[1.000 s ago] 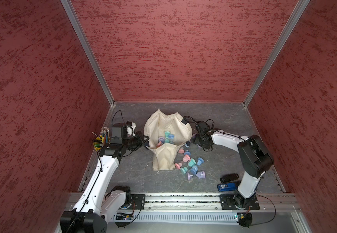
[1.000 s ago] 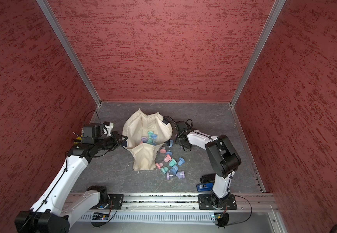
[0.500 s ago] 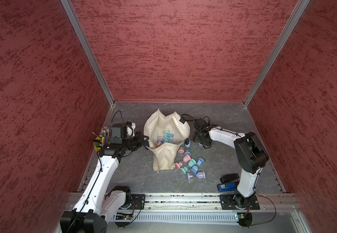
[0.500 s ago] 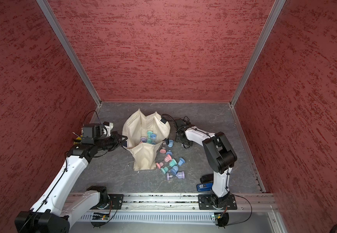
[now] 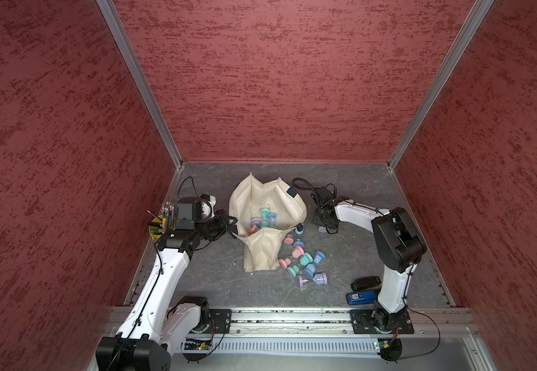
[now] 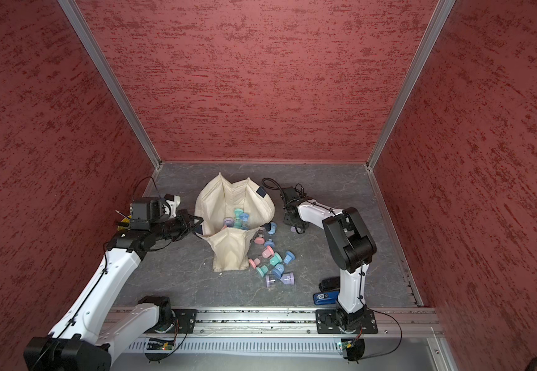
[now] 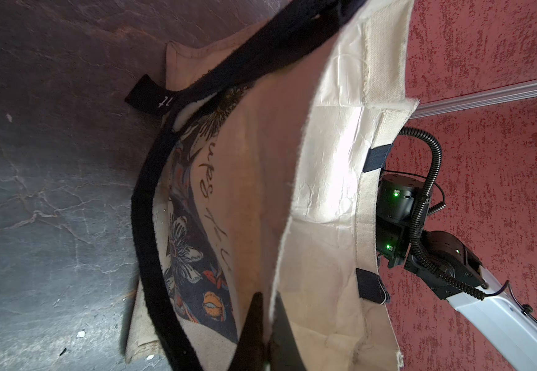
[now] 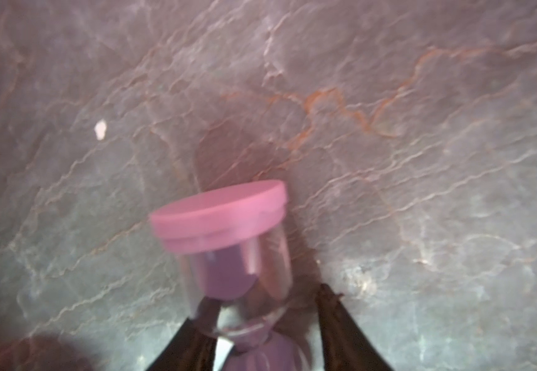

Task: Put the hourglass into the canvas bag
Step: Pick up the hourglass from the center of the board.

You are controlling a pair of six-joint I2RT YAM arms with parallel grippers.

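Pink-capped clear glass hourglass (image 8: 228,253)

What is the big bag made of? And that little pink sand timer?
The canvas bag looks like woven cotton cloth, cream and matte: its weave, creases and frayed edges show. The hourglass seems clear plastic or glass, shiny with glints, and has a smooth pink cap, likely plastic.

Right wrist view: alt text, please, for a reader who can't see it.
A pink-capped hourglass with purplish sand sits between the right gripper's dark fingers, which flank its narrow waist. Grey veined table behind; the picture is blurred.
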